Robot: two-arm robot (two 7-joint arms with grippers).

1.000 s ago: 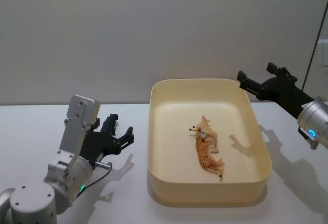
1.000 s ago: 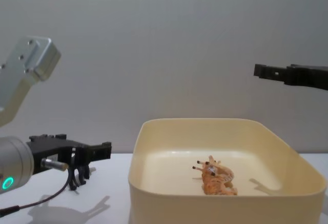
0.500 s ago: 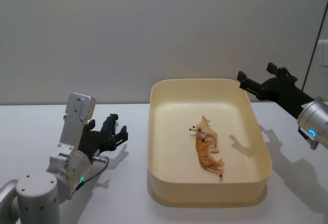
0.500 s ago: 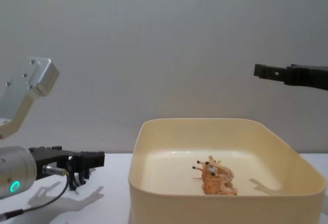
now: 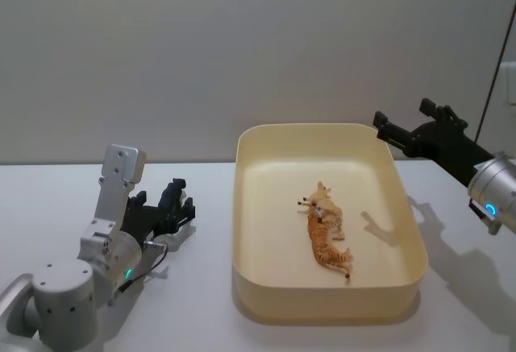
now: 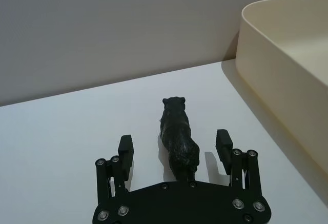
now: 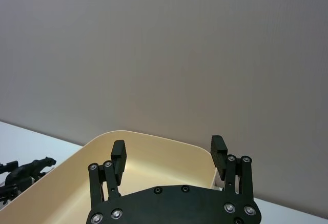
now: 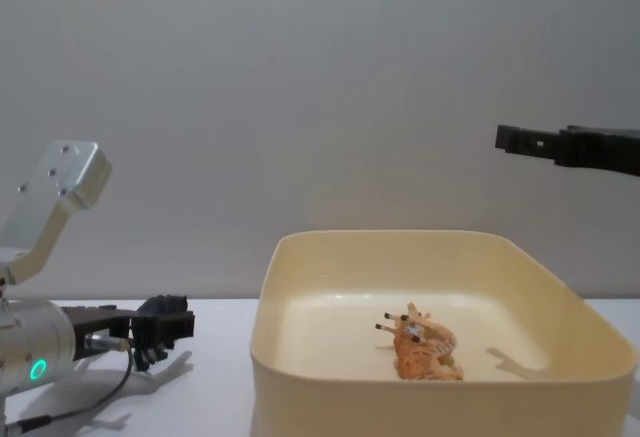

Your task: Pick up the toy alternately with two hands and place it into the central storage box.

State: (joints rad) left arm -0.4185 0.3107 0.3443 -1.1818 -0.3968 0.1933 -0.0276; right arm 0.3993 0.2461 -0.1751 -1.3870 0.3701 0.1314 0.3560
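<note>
A black toy animal (image 6: 177, 137) stands on the white table left of the box, also seen in the head view (image 5: 172, 193). My left gripper (image 6: 175, 143) is open, low over the table, with one finger on each side of the toy's rear and gaps on both sides. The central storage box (image 5: 322, 305), a cream-yellow tub, sits mid-table. An orange tiger toy (image 5: 326, 249) and a pale giraffe toy (image 5: 322, 200) lie inside it. My right gripper (image 7: 169, 147) is open and empty, held high over the box's far right corner (image 5: 385, 130).
The table (image 5: 48, 199) is white on both sides of the box. A plain grey wall stands close behind the table's far edge. The box wall (image 6: 279, 65) is just to the right of the black toy.
My left arm has come down and moved forward and left, bringing its open gripper from above the table to the black toy's level. The right arm and the box's toys have not moved.
</note>
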